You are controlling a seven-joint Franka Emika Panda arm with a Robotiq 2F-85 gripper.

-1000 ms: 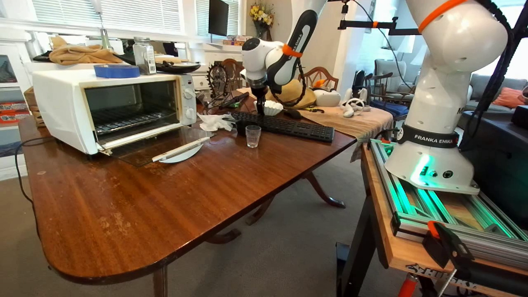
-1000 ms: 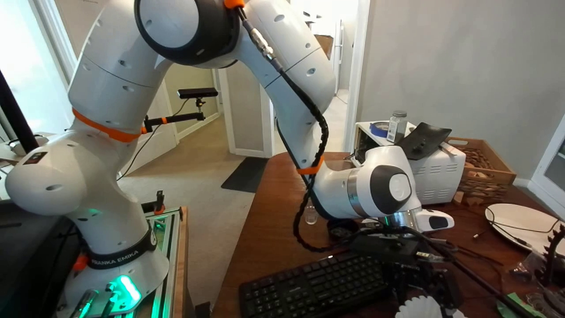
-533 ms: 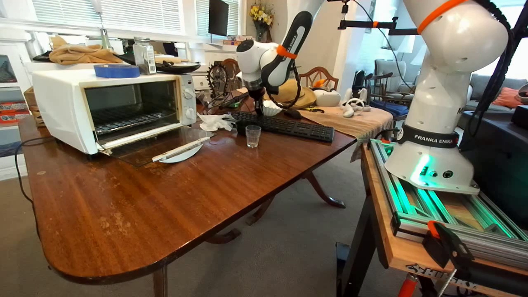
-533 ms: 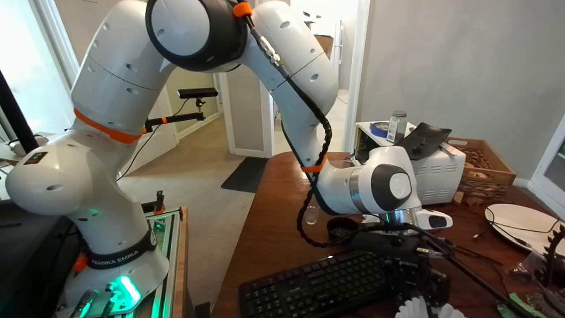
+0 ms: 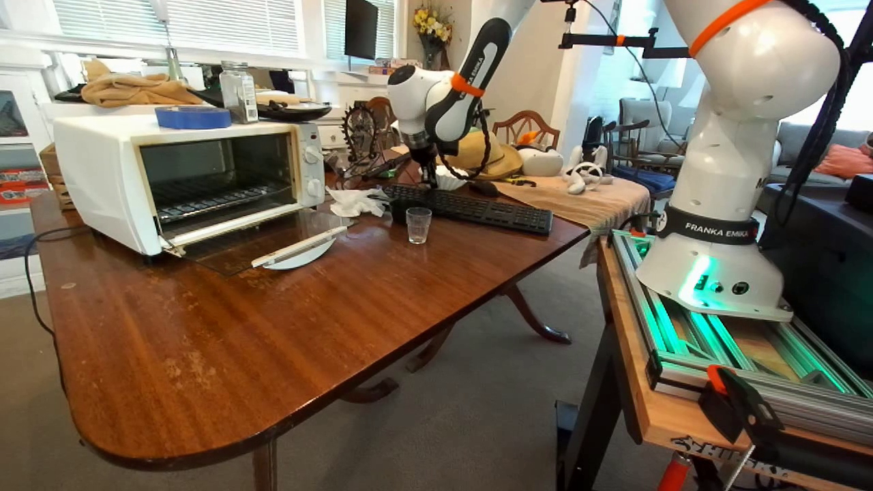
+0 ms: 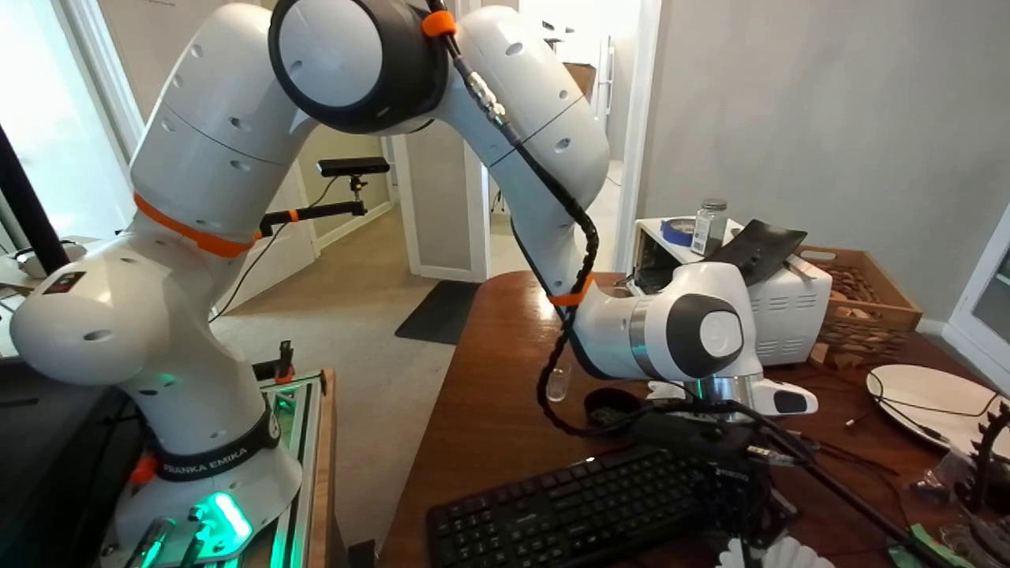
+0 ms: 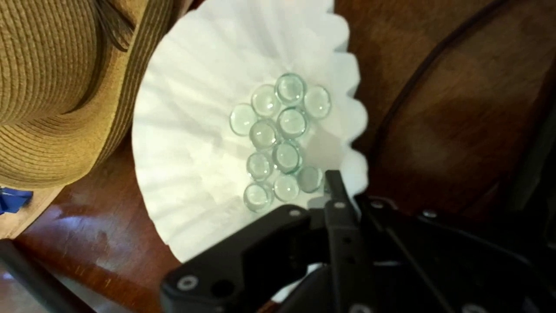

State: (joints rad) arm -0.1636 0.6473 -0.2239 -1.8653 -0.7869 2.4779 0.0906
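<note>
A white fluted paper filter (image 7: 186,143) fills much of the wrist view, and several clear glass beads (image 7: 289,156) lie inside it. My gripper (image 7: 343,187) is shut on the filter's scalloped rim. One finger (image 7: 336,191) stands on the inner side beside the beads; the second is dark and hard to make out on the outer side. The filter (image 5: 451,179) shows just beside the gripper (image 5: 430,181) in an exterior view, behind the keyboard. The bottom edge of an exterior view cuts off the filter (image 6: 789,554), and the fingertips are hard to make out there.
A black keyboard (image 6: 568,505) lies close to the gripper. Near it stand a clear glass (image 5: 418,225), a black cup (image 6: 611,408) and crumpled white paper (image 5: 356,202). A straw hat (image 7: 126,108) borders the filter. The toaster oven (image 5: 95,170) has its door lowered.
The gripper has gone from open to shut, taking hold of the filter's rim. The hand has shifted slightly down in an exterior view, and the filter's wall has bent.
</note>
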